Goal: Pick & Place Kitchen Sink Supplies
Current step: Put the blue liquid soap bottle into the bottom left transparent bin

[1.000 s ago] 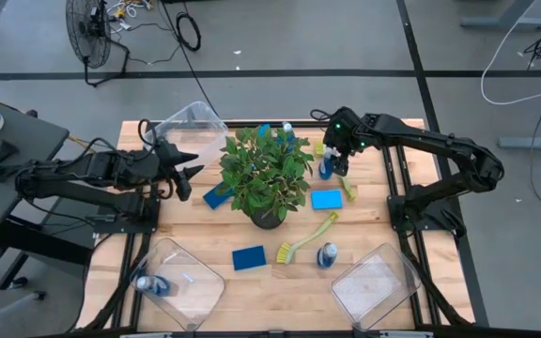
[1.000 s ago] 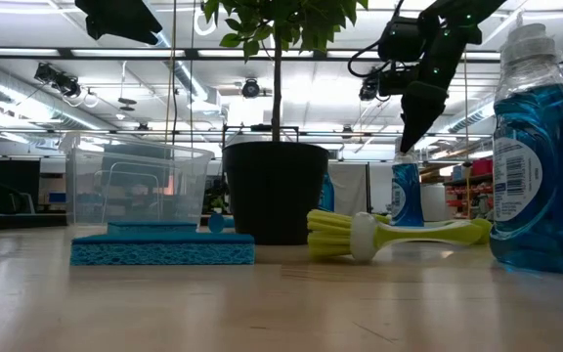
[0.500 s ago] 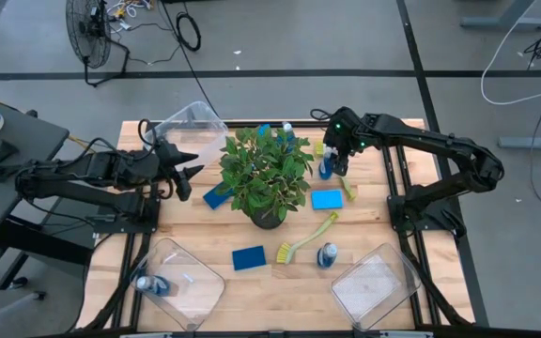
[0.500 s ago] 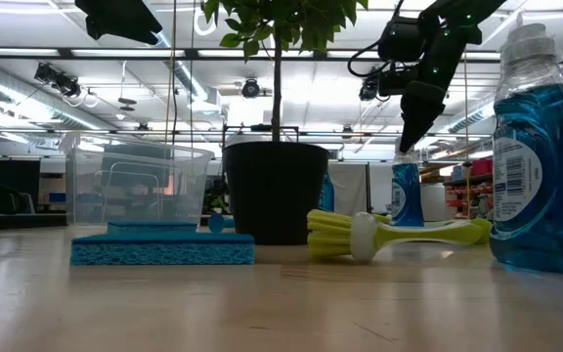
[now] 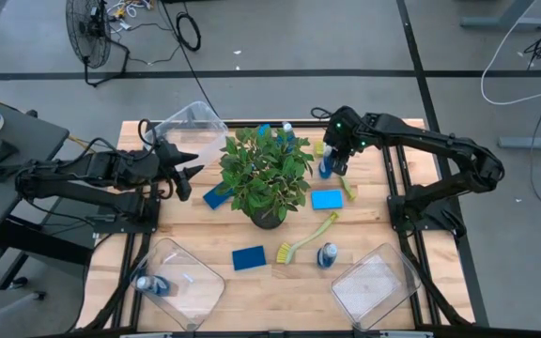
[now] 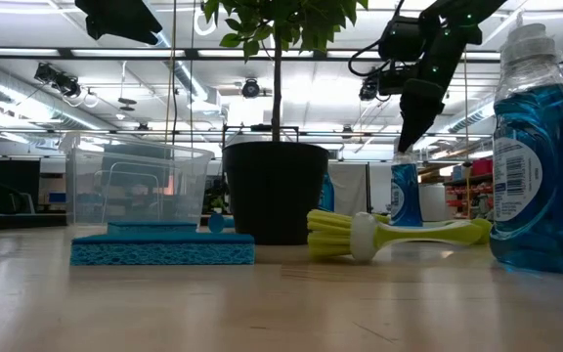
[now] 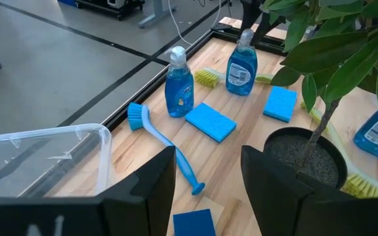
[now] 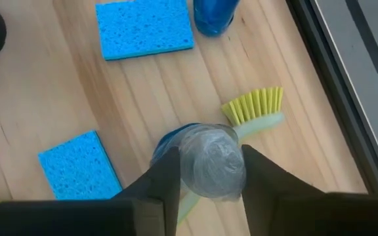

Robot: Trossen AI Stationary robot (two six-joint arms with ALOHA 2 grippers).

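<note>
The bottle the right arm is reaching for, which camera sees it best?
The right wrist view: the blue bottle's pale cap sits right between the right gripper's fingers. The high view shows only a small blue spot beside the plant. The low view shows it far off; the left wrist view shows it upright.

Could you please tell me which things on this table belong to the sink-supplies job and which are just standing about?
Job:
blue bottles
blue sponges
yellow-green brushes
blue brush
clear bins
right tool, around a bottle cap

Standing about:
potted plant
</note>
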